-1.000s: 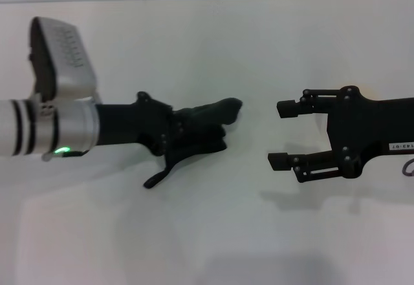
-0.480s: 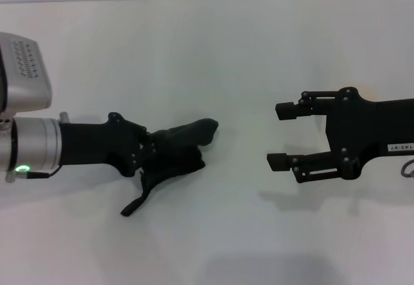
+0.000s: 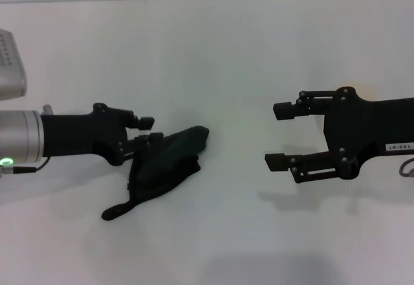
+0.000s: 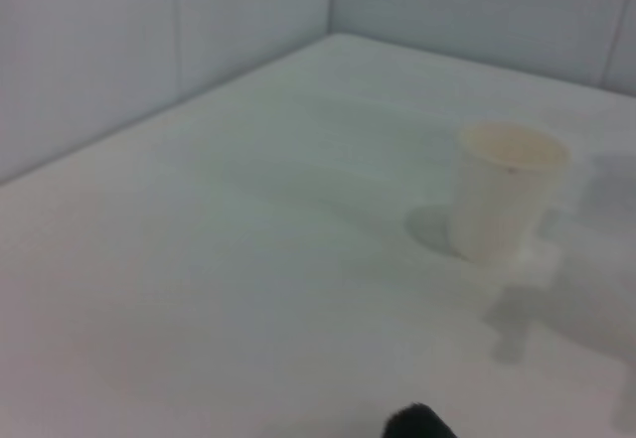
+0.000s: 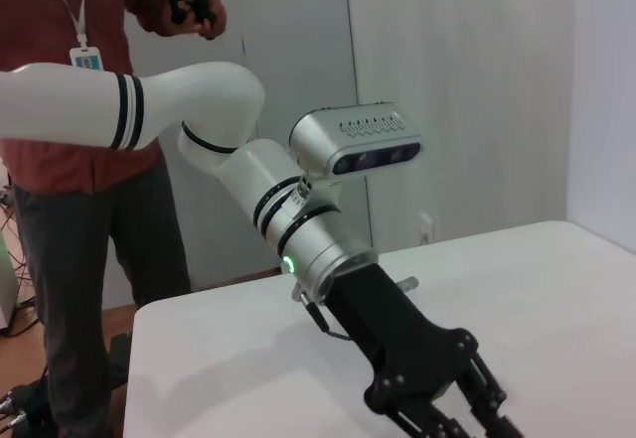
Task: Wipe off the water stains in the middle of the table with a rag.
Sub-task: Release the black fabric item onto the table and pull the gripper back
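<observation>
In the lower left of the head view, the rag [image 3: 162, 168] lies crumpled on the table [image 3: 213, 52], one narrow end pointing to the lower left. The left gripper [image 3: 147, 132] is at its upper edge; the fingers are a little apart, and I cannot tell if they hold the cloth. At the right, the right gripper [image 3: 277, 136] hovers with fingers wide apart, holding nothing. Farther away (left wrist view) stands a paper cup [image 4: 505, 192].

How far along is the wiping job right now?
Done: no stain shows on the table in the head view, so the wipe looks finished. In hand: the left gripper is open beside the rag, which lies on the table. Left: little, it seems. The right gripper sits open and idle.
</observation>
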`<state>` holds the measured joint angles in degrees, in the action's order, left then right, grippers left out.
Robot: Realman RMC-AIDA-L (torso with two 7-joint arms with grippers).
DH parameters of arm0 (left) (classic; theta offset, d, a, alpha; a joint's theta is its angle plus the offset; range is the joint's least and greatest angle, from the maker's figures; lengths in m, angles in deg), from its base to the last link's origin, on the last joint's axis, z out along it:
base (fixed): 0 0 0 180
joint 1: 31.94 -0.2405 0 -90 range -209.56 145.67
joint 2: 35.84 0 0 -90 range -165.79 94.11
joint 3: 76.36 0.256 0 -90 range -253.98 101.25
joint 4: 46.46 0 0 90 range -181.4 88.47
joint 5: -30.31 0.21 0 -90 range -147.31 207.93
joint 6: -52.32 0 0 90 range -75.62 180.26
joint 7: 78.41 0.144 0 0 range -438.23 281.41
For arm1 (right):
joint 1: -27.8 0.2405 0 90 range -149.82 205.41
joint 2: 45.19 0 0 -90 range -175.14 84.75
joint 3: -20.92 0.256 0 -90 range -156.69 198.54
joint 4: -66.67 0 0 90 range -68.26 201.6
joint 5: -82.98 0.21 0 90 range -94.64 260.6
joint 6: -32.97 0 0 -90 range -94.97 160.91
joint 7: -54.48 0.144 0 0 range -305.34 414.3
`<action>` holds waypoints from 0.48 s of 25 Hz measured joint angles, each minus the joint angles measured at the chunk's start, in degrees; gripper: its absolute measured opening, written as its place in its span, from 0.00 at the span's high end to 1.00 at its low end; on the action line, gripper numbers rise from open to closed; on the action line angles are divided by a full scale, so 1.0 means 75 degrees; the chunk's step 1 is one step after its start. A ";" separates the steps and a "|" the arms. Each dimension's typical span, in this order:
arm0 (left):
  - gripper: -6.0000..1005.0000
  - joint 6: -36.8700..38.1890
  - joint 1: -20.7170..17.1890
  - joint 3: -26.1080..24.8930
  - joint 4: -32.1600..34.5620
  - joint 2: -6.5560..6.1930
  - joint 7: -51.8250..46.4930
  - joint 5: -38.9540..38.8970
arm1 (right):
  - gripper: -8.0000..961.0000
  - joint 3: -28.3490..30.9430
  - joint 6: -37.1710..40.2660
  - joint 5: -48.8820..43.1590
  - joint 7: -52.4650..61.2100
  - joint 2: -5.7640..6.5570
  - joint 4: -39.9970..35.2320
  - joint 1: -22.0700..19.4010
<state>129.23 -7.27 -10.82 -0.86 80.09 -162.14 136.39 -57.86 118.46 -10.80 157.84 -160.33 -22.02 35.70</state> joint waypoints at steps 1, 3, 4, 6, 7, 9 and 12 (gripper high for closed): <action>0.77 -0.0001 -0.0005 -0.0069 0.0013 0.0007 -0.0022 0.0001 | 0.18 0.0001 -0.0003 0.0000 0.0001 0.0000 -0.0001 0.0007; 0.73 -0.0014 -0.0025 -0.0121 0.0089 0.0013 -0.0113 0.0006 | 0.18 0.0003 -0.0015 -0.0004 0.0003 0.0000 0.0008 0.0025; 0.68 -0.0021 -0.0044 -0.0123 0.0160 0.0017 -0.0167 0.0019 | 0.18 0.0006 -0.0019 -0.0006 0.0004 0.0000 0.0031 0.0035; 0.59 0.0020 -0.0082 -0.0129 0.0353 0.0025 -0.0228 0.0057 | 0.18 0.0027 -0.0022 -0.0019 0.0010 0.0000 0.0074 0.0055; 0.54 0.0063 -0.0091 -0.0132 0.0425 0.0027 -0.0229 0.0065 | 0.18 0.0037 -0.0022 -0.0025 0.0012 0.0000 0.0082 0.0056; 0.49 0.0303 -0.0099 -0.0135 0.0638 0.0034 -0.0221 0.0076 | 0.18 0.0061 -0.0039 -0.0035 0.0019 0.0000 0.0090 0.0061; 0.41 0.0796 -0.0102 -0.0137 0.1042 0.0037 -0.0215 0.0076 | 0.18 0.0109 -0.0146 -0.0046 0.0030 0.0000 0.0094 0.0061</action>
<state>135.20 -8.03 -11.85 6.96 80.37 -163.75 136.96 -57.05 117.37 -11.14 158.06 -160.33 -21.31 36.16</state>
